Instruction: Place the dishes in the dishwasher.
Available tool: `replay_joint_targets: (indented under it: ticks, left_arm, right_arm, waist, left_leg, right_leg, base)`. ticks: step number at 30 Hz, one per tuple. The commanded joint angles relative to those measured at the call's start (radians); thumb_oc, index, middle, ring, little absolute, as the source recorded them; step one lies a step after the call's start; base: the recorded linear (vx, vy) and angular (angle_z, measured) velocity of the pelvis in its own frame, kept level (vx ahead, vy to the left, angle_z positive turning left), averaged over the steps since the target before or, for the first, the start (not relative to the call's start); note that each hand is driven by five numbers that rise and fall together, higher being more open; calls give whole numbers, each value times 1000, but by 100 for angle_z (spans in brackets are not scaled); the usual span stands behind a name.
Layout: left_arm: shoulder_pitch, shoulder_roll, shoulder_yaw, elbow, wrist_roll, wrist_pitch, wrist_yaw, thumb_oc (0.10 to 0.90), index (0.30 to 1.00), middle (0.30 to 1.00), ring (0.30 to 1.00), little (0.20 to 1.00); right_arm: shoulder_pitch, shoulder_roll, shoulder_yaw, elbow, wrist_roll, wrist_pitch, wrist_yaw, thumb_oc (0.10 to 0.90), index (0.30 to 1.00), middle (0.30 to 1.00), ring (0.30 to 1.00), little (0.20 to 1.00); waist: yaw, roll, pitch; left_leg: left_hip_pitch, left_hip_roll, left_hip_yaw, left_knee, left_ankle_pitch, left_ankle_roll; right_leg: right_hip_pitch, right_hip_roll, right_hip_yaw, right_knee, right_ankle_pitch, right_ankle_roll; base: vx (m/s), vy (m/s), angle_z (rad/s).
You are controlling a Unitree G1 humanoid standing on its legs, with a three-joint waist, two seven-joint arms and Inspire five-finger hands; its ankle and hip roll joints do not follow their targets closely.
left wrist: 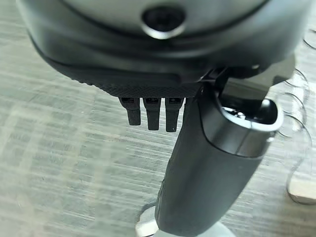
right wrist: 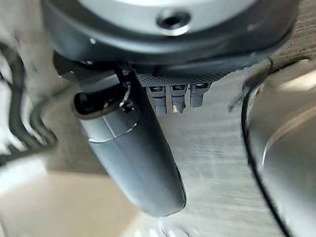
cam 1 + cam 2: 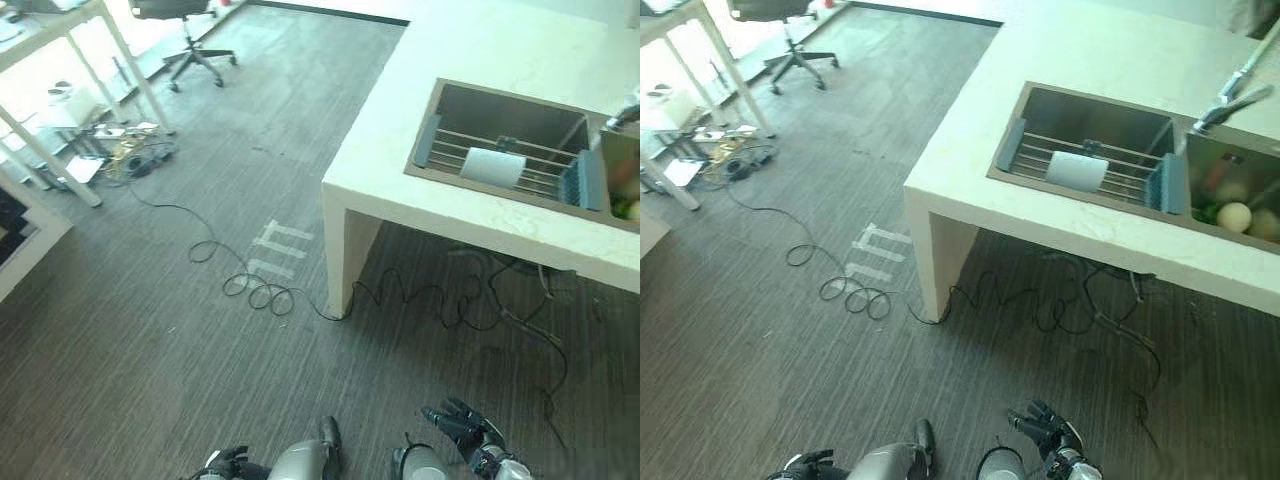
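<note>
A white cup (image 3: 1076,171) lies on its side on a wire rack (image 3: 1110,160) in the left basin of the sink (image 3: 1040,110), set into a pale counter (image 3: 1080,50). The right basin holds round fruit and greens (image 3: 1234,216) under a faucet (image 3: 1232,92). Both hands hang low over the carpet, well short of the counter. My left hand (image 3: 228,462) has straight fingers (image 1: 153,112) and holds nothing. My right hand (image 3: 462,425) is open too, with its fingers (image 2: 178,98) relaxed and nothing in it.
The counter's end leg (image 3: 345,250) stands on the grey carpet, with white tape marks (image 3: 280,250) beside it. A white table (image 3: 60,110) with clutter and cables under it is at the far left. An office chair (image 3: 185,40) stands behind it.
</note>
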Motion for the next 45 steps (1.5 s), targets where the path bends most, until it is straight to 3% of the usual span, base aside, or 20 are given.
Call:
replay_joint_targets:
  ticks: [1,4,6,8,11,12,15,17,18,20,21,26,29,31,33,35,37,38,40,45]
  left_arm:
    - [17,1,12,11,-20,-9,12,800,900,900,900,900]
    - [21,-3,6,13,-26,-18,23,800,900,900,900,900]
    - [29,-6,9,11,-38,-25,25,800,900,900,900,900]
    - [35,-10,11,8,-80,-42,20,800,900,900,900,900]
    - [57,-34,63,-8,-244,12,34,800,900,900,900,900]
    - [61,-41,75,-5,-229,13,28,800,900,900,900,900]
    - [72,-51,95,7,-232,-16,30,800,900,900,900,900]
    - [78,-48,109,1,-224,-27,22,800,900,900,900,900]
    - [77,-46,112,-3,-216,-28,17,800,900,900,900,900]
    - [77,-47,109,-6,-210,-28,8,800,900,900,900,900]
    - [84,-48,112,-6,-206,-33,2,800,900,900,900,900]
    - [69,-49,98,3,-196,-24,-4,800,900,900,900,900]
    - [63,-50,118,12,-190,-17,-10,800,900,900,900,900]
    - [58,-33,120,16,-185,-20,-5,800,900,900,900,900]
    - [61,-23,115,17,-189,-43,13,800,900,900,900,900]
    - [48,-3,98,17,-217,-56,20,800,900,900,900,900]
    - [33,7,88,20,-234,-61,18,800,900,900,900,900]
    - [25,13,91,21,-249,-74,16,800,900,900,900,900]
    - [26,16,98,17,-276,-92,26,800,900,900,900,900]
    - [45,-7,102,16,-244,-92,52,800,900,900,900,900]
  right_arm:
    - [2,-88,-41,18,34,-29,6,800,900,900,900,900]
    - [11,-85,-73,35,39,-6,7,800,900,900,900,900]
    - [22,-73,-94,41,30,5,6,800,900,900,900,900]
    - [32,-63,-102,39,40,19,-1,800,900,900,900,900]
    - [47,-56,-124,58,48,24,-4,800,900,900,900,900]
    - [50,-60,-126,57,34,21,-1,800,900,900,900,900]
    - [70,-83,-139,70,16,13,18,800,900,900,900,900]
    - [86,-94,-149,69,-26,10,41,800,900,900,900,900]
    - [92,-99,-150,70,-31,9,48,800,900,900,900,900]
    - [95,-106,-149,71,-20,23,50,800,900,900,900,900]
    - [82,-111,-132,83,-37,38,57,800,900,900,900,900]
    - [75,-111,-104,89,3,24,49,800,900,900,900,900]
    - [63,-102,-92,77,8,8,26,800,900,900,900,900]
    - [56,-83,-87,59,-6,-6,11,800,900,900,900,900]
    - [54,-77,-88,53,-6,-3,14,800,900,900,900,900]
    - [41,-81,-84,51,3,2,27,800,900,900,900,900]
    - [34,-84,-81,49,6,1,35,800,900,900,900,900]
    - [24,-85,-78,51,-2,-4,39,800,900,900,900,900]
    - [14,-79,-67,51,-26,7,42,800,900,900,900,900]
    - [40,-52,-54,65,-25,18,23,800,900,900,900,900]
  waist:
    - [15,27,-32]
    - [-2,-13,-28]
    - [-11,-25,-27]
    - [-17,-27,-32]
    - [-16,-29,-53]
    - [-20,-28,-53]
    - [-17,-43,-49]
    - [-15,-47,-38]
    - [-14,-43,-30]
    - [7,-41,-22]
    - [28,-5,-24]
    - [50,30,-10]
    - [58,31,-21]
    - [72,44,-40]
    - [59,61,-37]
    - [51,66,-27]
    - [48,59,-21]
    - [47,33,-15]
    - [54,16,-19]
    - [68,-10,-71]
  left_leg:
    - [61,-16,-180,5,-131,-51]
    - [100,-31,-159,5,-185,-52]
    - [130,-20,-147,5,-213,-55]
    - [144,5,-138,5,-216,-67]
    - [186,67,-115,5,-209,-105]
    - [193,81,-106,5,-201,-114]
    - [199,108,-57,5,-31,-136]
    - [148,98,-28,79,-3,-128]
    - [120,102,-25,124,5,-129]
    - [78,28,-58,109,-31,-103]
    - [22,-6,-134,5,-76,-96]
    - [-143,57,-135,5,28,-147]
    - [-136,56,-115,5,15,-127]
    - [-94,48,-129,5,-39,-101]
    - [-66,34,-176,5,-60,-80]
    - [-61,28,-205,5,-67,-75]
    - [-71,25,-208,5,-66,-80]
    - [-77,4,-204,5,-75,-80]
    - [-78,13,-171,5,-82,-84]
    - [-52,57,-131,5,-95,-109]
  right_leg:
    - [-38,-29,-39,-180,6,54]
    - [-171,-122,44,-180,88,110]
    - [-215,-150,73,-180,123,129]
    - [-201,-142,66,-180,101,128]
    - [-176,-114,10,-180,61,96]
    - [-170,-104,0,-180,52,82]
    - [-122,-76,-5,-180,2,23]
    - [-87,-65,-14,-180,-24,1]
    - [-64,-54,-24,-180,-38,-11]
    - [-40,-43,-22,-180,-55,-13]
    - [-37,4,-18,-180,-65,1]
    - [20,32,-23,-180,-111,3]
    - [46,16,-27,-180,-131,10]
    - [99,12,-88,-180,-132,14]
    - [80,33,-87,-152,-60,23]
    - [10,11,-72,-138,-44,29]
    - [-11,-10,-65,-180,-40,32]
    - [-94,-62,-34,-180,-10,64]
    - [-129,-91,-39,-180,1,82]
    - [-107,-101,-62,-180,-26,92]
  base:
    - [237,-474,-181]
    - [244,-431,-52]
    - [331,-502,-9]
    - [312,-525,-1]
    - [284,-495,2]
    - [280,-470,-14]
    - [272,-420,-22]
    - [201,-287,-5]
    - [185,-218,-7]
    - [290,-51,-1]
    - [361,127,2]
    - [199,141,-29]
    - [192,266,-31]
    - [307,361,-129]
    - [170,145,-10]
    - [-23,-27,2]
    - [-78,-112,24]
    - [-67,-126,37]
    - [-5,-236,9]
    - [115,-198,4]
